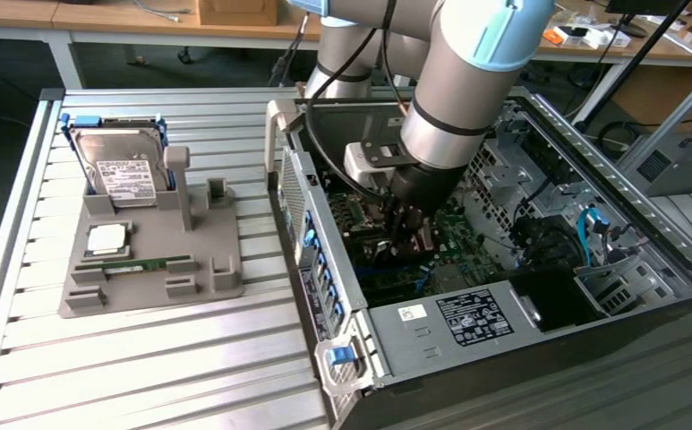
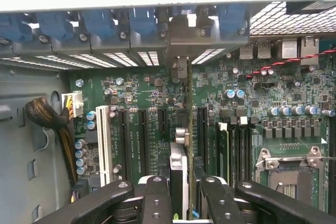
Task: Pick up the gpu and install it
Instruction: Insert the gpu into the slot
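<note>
Slatted metal table [image 1: 142,358] with two loads

A grey parts holder [image 1: 155,260] and an open computer case [image 1: 632,296] sit directly on it.

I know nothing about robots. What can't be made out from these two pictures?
- Whether the gpu sits in its slot: wrist view, the card is edge-on and hides its own lower edge.
- The card's faces: exterior view, the arm and gripper cover it.
- Hard drive label text: exterior view, too small.
- Computer case near corner: exterior view, cut off by the bottom edge.

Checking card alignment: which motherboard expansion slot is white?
The long white slot beside the yellow-wired connector; the other expansion slots are black. The gpu stands apart from it.
</note>
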Motion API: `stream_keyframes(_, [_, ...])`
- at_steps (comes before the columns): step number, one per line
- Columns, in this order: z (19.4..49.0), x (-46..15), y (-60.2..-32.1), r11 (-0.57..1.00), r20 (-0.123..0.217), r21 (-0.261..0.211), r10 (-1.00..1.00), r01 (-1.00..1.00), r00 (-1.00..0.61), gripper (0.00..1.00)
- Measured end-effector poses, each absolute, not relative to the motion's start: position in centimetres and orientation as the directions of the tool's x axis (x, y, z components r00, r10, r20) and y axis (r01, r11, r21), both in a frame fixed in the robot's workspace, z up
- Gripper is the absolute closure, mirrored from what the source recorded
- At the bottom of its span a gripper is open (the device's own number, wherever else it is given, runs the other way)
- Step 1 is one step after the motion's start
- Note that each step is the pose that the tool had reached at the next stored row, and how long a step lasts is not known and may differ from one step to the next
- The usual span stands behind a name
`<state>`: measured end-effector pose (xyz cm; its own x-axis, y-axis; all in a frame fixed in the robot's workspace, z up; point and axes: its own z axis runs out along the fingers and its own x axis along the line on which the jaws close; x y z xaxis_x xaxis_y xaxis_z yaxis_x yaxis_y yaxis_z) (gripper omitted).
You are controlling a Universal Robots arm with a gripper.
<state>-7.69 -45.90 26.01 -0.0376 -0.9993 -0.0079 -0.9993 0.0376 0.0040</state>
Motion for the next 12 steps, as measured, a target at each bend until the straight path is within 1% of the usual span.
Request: stream_keyframes(12, [25.66, -7.69, -45.9, 0.037, -0.008, 0.003, -0.999, -0.999, -0.037, 0.73])
